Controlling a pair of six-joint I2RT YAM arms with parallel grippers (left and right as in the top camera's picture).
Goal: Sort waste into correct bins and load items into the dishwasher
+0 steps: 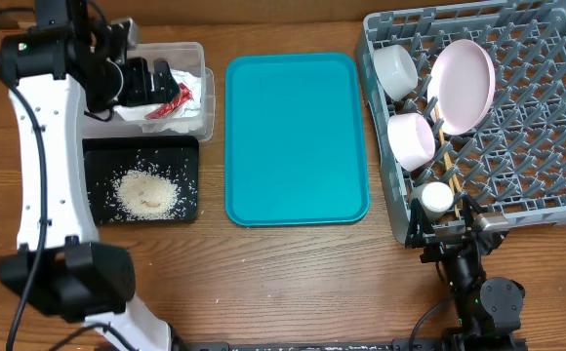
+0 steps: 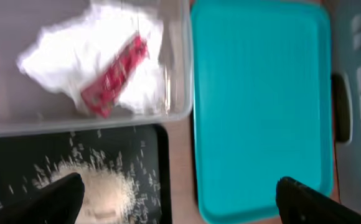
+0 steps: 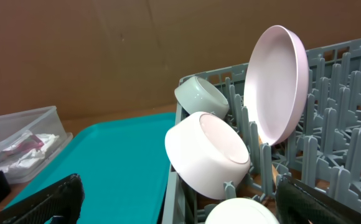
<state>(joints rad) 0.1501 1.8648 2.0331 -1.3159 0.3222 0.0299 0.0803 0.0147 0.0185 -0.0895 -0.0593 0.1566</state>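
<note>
Black fingers of the left gripper [image 2: 180, 202] and the right gripper [image 3: 180, 199] sit at the bottom corners of each wrist view, spread fully apart with nothing between them.

Straight ahead of the right gripper stands the grey dish rack [image 1: 556, 185], and every dish in sight is in it. The teal tray [image 1: 296, 136] lies bare between the two grippers. Below the left gripper is the clear tub [image 1: 202, 58], and the black tray [image 1: 98, 166] lies just beside it on the arm-base side.

Within the rack, the plate [image 1: 462, 85] stands on edge beyond the right fingers. One bowl [image 1: 396, 70] is far ahead and the other bowl [image 1: 412, 139] nearer, both tipped on their sides. The cup [image 1: 436, 198] sits just under the fingertips, and the chopsticks [image 1: 447, 156] are slotted between the pegs beside it.

Under the left gripper, the napkin [image 2: 62, 62] and the red wrapper [image 2: 113, 78] lie in the tub; the rice [image 1: 148, 190] is heaped in the black tray.

By my reading, sorting and loading are done. No waste or dish shows on the bare table, so only pulling the arms back seems left.
</note>
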